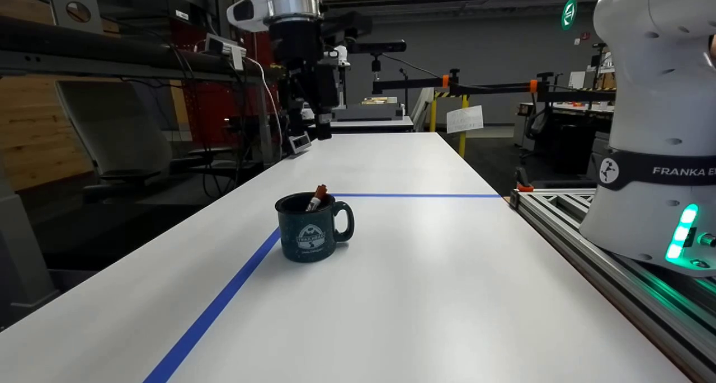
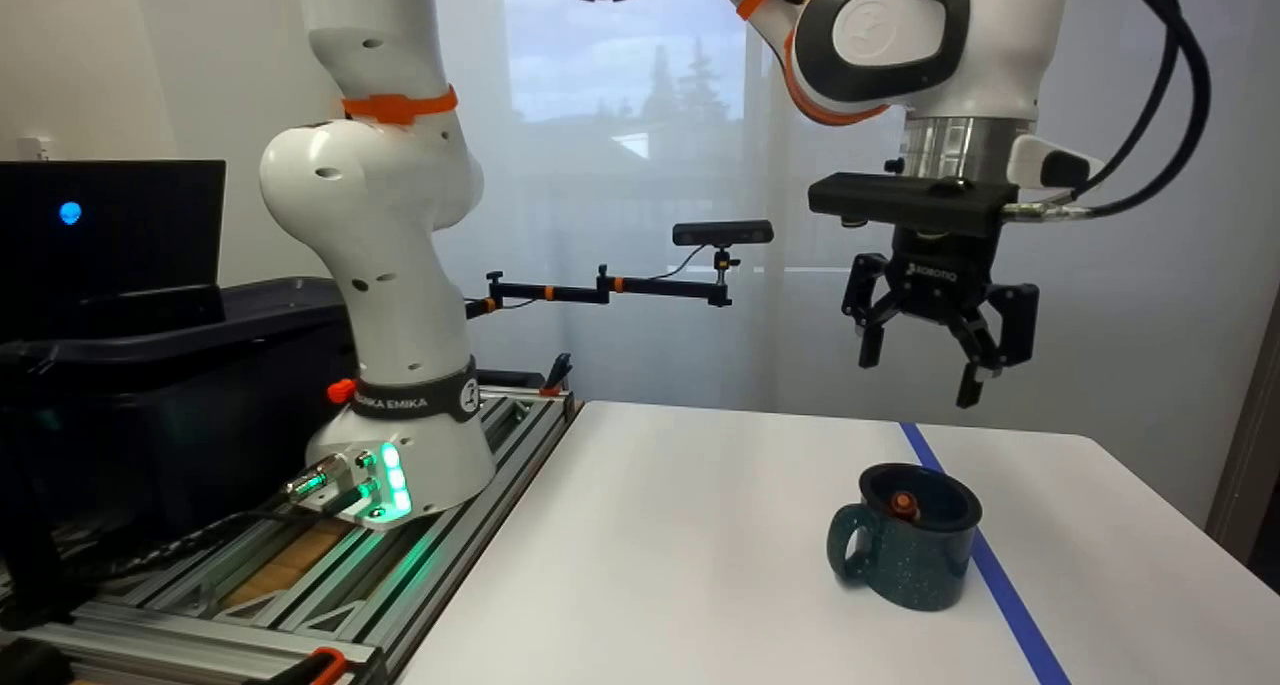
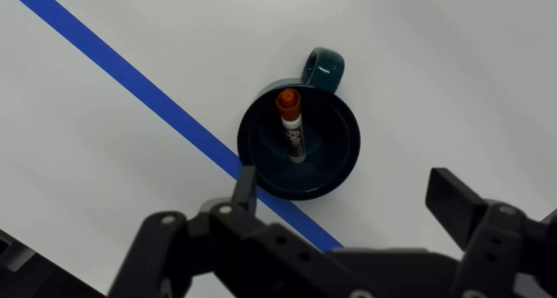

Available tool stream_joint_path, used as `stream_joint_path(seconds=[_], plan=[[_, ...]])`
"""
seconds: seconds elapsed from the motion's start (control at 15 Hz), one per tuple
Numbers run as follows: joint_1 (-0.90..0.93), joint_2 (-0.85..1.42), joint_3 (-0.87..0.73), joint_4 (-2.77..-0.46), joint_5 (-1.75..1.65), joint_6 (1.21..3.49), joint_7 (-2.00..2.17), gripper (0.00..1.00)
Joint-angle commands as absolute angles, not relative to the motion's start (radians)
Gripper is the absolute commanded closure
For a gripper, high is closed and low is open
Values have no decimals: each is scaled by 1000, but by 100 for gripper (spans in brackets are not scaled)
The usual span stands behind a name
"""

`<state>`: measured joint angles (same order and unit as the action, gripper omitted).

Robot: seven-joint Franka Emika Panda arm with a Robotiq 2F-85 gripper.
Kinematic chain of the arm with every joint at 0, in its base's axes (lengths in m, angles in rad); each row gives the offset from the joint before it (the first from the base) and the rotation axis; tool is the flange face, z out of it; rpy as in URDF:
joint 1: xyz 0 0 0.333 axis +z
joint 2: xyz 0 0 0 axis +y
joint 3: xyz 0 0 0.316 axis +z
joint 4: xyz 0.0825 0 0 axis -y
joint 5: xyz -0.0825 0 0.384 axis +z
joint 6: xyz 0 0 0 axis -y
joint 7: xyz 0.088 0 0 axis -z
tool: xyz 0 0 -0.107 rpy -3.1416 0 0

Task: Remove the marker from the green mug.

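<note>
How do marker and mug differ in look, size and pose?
The marker is white-bodied with an orange end; the green mug is dark and speckled. The marker is slim, the mug far wider. The marker leans inside the mug; the mug stands upright on the table. Both carry printing.

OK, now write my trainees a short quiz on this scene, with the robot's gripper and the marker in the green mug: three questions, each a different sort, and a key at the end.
1. True or false: the Robotiq gripper is clamped on the Expo marker.
2. Which end of the marker points up out of the speckled green mug?
A) the white barrel end
B) the orange cap
C) neither; the marker lies flat
3. Fill the gap: the strip of tape passing close by the mug on the white tabletop is ____ in colour.

Key:
1. False: it is open and apart from the marker.
2. B
3. Blue
</note>
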<state>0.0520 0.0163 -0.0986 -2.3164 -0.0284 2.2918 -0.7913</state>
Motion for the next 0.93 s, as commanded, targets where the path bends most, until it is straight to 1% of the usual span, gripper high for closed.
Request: stream_joint_path(seconds=[0.0,0.33,0.4,0.87], plan=[[24,96,-62,-2256,-105,2275,-697,0],[24,160,-45,-2213,-229,2245,-524,0],[7,138,-37,-2251,-190,2284,-585,0],[-4,151,-23,-2244,-197,2282,-582,0]])
